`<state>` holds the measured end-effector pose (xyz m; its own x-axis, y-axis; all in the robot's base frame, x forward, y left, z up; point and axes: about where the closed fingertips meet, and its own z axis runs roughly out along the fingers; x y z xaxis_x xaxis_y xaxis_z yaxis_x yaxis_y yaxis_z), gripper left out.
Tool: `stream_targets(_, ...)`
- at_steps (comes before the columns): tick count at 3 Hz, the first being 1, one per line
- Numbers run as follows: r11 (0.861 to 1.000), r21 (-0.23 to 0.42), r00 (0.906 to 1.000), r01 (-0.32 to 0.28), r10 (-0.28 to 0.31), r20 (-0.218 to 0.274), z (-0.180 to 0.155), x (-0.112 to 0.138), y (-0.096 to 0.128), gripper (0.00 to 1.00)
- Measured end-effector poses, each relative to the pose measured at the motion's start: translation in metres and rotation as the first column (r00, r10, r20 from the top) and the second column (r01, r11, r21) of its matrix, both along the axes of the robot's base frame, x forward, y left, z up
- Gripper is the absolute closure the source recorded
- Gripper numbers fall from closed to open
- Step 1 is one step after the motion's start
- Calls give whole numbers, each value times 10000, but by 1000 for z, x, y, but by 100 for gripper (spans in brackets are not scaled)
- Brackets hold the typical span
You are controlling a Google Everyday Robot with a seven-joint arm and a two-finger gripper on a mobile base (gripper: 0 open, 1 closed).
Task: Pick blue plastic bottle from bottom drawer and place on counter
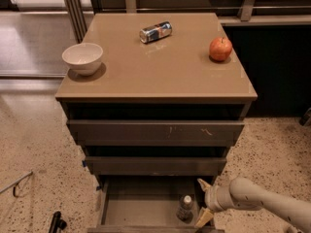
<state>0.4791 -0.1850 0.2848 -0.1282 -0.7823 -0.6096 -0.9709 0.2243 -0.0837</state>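
At the right end of the bottom drawer, which is pulled out, the blue plastic bottle stands upright on the grey drawer floor, white cap up. The gripper sits at the right wall of the same drawer, just beside the bottle. Its two fingers are spread open, one toward the drawer's back and one toward its front. The bottle stands at the mouth of that gap; contact cannot be determined. The arm runs off to the right of the drawer. Above the drawer, the counter carries a white bowl at left, a drink can on its side toward the back, and an apple at right. Speckled floor lies on both sides of the drawer
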Motion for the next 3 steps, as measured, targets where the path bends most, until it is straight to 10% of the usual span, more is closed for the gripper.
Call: stream_targets(3, 9939, 1093, 9978, -118, 188, -631, -46, 17, 35, 9)
